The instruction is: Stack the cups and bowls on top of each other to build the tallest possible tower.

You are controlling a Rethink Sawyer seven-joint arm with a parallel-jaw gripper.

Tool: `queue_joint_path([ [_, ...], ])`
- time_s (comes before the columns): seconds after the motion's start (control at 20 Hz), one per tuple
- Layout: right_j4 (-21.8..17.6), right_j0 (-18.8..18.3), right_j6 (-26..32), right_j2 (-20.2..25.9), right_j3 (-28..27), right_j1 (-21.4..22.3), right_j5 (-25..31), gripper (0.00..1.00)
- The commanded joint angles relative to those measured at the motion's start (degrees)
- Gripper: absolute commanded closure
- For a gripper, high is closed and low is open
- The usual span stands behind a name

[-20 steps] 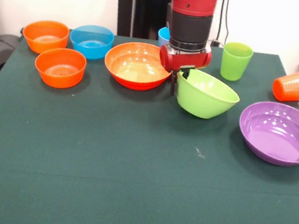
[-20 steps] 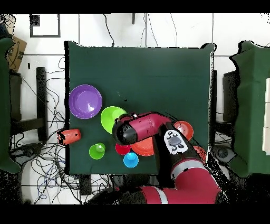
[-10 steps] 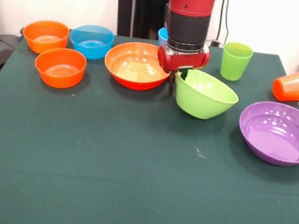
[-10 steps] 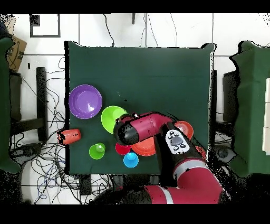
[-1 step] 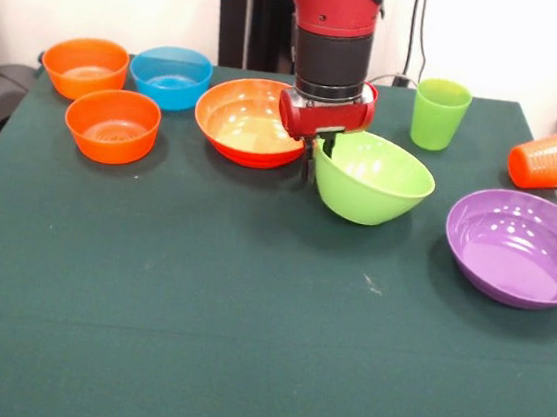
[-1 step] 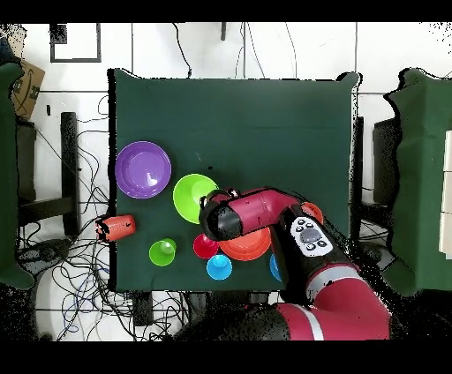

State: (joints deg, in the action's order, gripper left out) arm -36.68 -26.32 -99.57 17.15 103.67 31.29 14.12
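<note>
Lime green glossy plastic bowl [image 5: 373,178], one of the large ones, hangs tilted just above the dark green bench [image 5: 198,300], its left rim pinched by the red and black arm's pincer [image 5: 317,154], which is clamped on that rim. Just left of it in the front view sits the large orange-red plastic bowl [image 5: 248,120], its right edge partly behind the arm. Further left stand two small orange plastic bowls [image 5: 113,125] [image 5: 85,67] and a small blue plastic bowl [image 5: 171,77], all upright and apart from one another. To the right, the large purple plastic bowl [image 5: 518,247] rests upright near the bench edge. A lime green tapered plastic cup [image 5: 440,113] stands upright behind the held bowl, and an orange plastic cup [image 5: 550,159] lies on its side at the far right. From overhead, a red cup [image 6: 205,246] and a light blue cup [image 6: 219,266] stand close together beside the arm.
</note>
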Motion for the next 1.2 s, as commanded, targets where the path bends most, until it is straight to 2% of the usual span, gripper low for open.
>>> queue_joint_path([
  [0.05, -6.11, -2.14, 11.26, 5.15, -3.48, -3.05, 7.41, 1.00],
  [0.3, -7.18, -2.26, 11.08, 5.53, -5.14, -4.24, 7.43, 1.00],
  [0.7, -8.50, -2.64, 11.17, 6.18, -5.92, -3.85, 8.98, 1.00],
  [1.2, -10.24, -4.37, 12.82, 8.20, -7.66, -4.97, 9.93, 1.00],
])
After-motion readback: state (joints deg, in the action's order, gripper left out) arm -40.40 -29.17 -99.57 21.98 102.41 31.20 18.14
